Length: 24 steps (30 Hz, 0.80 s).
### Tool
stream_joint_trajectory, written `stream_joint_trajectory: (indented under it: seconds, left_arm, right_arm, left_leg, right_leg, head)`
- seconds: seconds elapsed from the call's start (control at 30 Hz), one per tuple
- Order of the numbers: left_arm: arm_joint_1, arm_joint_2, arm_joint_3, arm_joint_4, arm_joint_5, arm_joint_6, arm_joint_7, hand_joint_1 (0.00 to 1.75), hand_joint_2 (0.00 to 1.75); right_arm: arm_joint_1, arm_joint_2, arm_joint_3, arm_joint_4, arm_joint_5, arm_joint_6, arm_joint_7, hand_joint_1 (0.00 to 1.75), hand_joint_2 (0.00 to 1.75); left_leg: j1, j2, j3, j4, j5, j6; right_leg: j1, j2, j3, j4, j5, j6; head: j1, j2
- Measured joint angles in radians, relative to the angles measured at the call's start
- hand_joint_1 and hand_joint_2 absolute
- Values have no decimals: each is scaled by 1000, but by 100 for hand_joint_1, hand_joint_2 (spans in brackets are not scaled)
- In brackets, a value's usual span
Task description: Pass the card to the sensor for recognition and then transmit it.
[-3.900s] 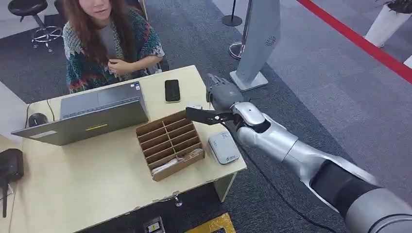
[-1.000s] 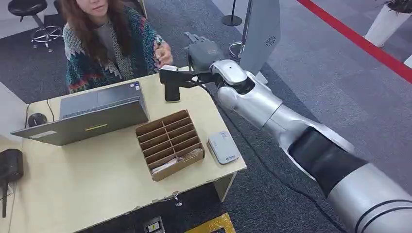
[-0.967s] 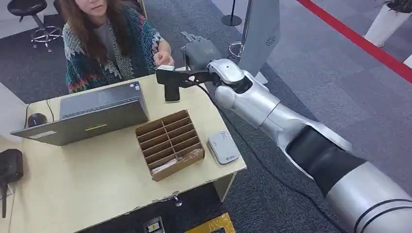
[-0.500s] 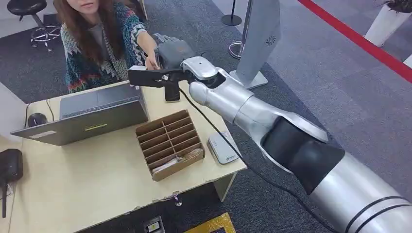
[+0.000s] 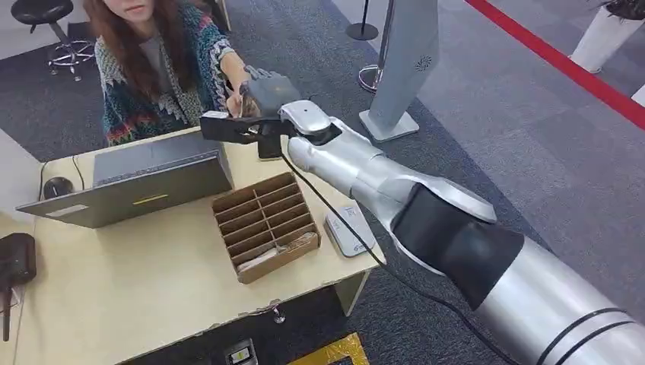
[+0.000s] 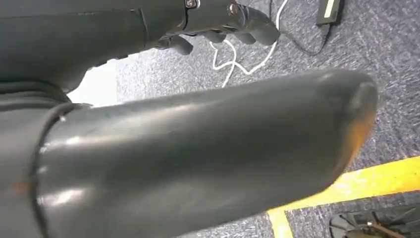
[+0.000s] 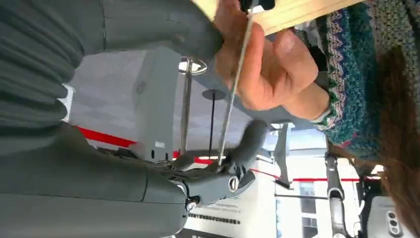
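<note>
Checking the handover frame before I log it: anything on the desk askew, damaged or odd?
Mostly tidy. The cardboard divider box sits skewed to the desk edges, with something lying loose in its nearest slot. The right hand and the person's hand are both on the card.

Right hand [image 5: 262, 95] carried card [image 7: 233, 89] from sensor to person's hand [image 7: 262, 64].

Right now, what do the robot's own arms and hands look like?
The right arm is glossy silver in rounded segments, with a black band near the upper arm and a thin black cable along it. The right hand is grey, with a ribbed grey cover at the wrist and darker fingers. The left hand is dark grey, its thumb thick and smooth.
</note>
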Motion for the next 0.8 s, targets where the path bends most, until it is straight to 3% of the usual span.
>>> stream_joint_trajectory:
  seconds: [0.1,0.13,0.3,0.47,0.63,0.8]
  left_arm:
    - [5,0,1,0,1,6,0,0,0]
    - [7,0,2,0,3,9,0,0,0]
    - [19,0,8,0,21,20,-9,0,0]
    - [41,0,21,0,35,26,-35,0,0]
    - [54,0,29,0,51,26,-51,0,0]
    - [70,1,51,6,71,26,-58,0,0]
  right_arm:
    - [0,0,-6,5,-69,-77,-27,0,0]
    - [1,-2,-15,5,-108,-108,-42,0,175]
    - [30,-8,-79,-26,-329,-195,-128,0,175]
    - [163,-57,-154,-215,-465,-203,-161,0,175]
    - [312,-123,-214,-433,-493,-154,-189,0,175]
    - [560,-200,-296,-690,-387,-75,-187,0,175]
  left_leg:
    - [0,0,0,0,0,0]
    - [0,1,0,0,0,0]
    - [0,2,0,1,0,0]
    - [0,2,1,1,0,0]
    - [0,3,1,1,-1,0]
    - [1,3,-1,1,-1,0]
  right_leg:
    - [0,1,-1,0,0,0]
    - [0,2,-1,0,0,0]
    - [0,2,-1,0,0,0]
    - [0,2,-1,0,0,0]
    - [0,2,-1,-1,0,0]
    - [1,2,-1,-2,0,0]
  head:
    - [0,0]
    - [0,0]
    - [0,0]
    - [0,0]
    - [0,0]
    - [0,0]
